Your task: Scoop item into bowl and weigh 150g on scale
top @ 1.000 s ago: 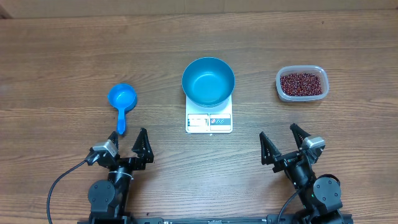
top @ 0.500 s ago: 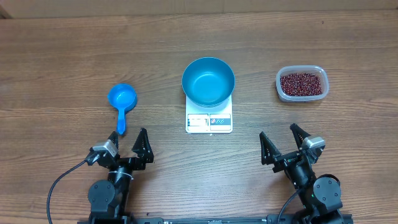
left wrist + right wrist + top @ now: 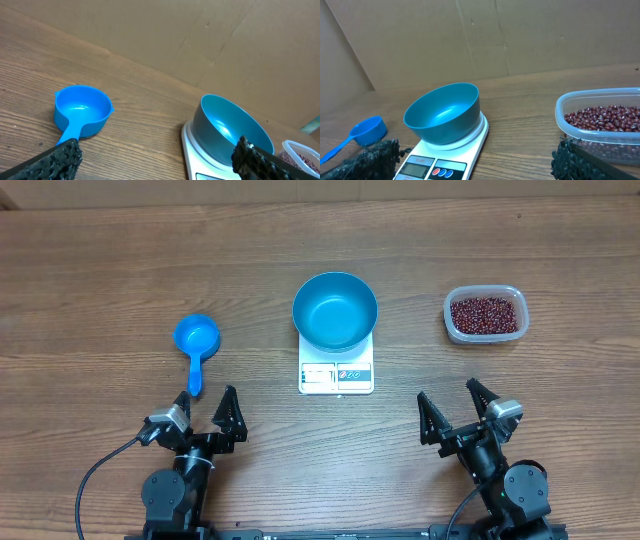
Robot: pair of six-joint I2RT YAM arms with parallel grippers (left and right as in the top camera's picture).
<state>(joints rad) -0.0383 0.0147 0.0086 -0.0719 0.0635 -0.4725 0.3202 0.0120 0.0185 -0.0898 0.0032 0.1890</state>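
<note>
Beans [image 3: 485, 315], tiny and red-brown, fill a clear plastic tub [image 3: 448, 315]; the deep metallic-blue bowl [image 3: 335, 310] sits on the white square scale [image 3: 336, 377]; left gripper [image 3: 206, 398] and right gripper [image 3: 447, 392] gape empty.

light: bright, even | shadows: soft, short | glare: sheen inside bowl [image 3: 444, 113] | focus: sharp

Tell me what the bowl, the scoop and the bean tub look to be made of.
Bowl: probably metal with a glossy metallic-blue coat; it has a soft sheen inside.
Scoop: looks like moulded blue plastic, smooth, with bright highlights.
Tub: clear plastic, slightly cloudy; the beans show through its wall.
</note>
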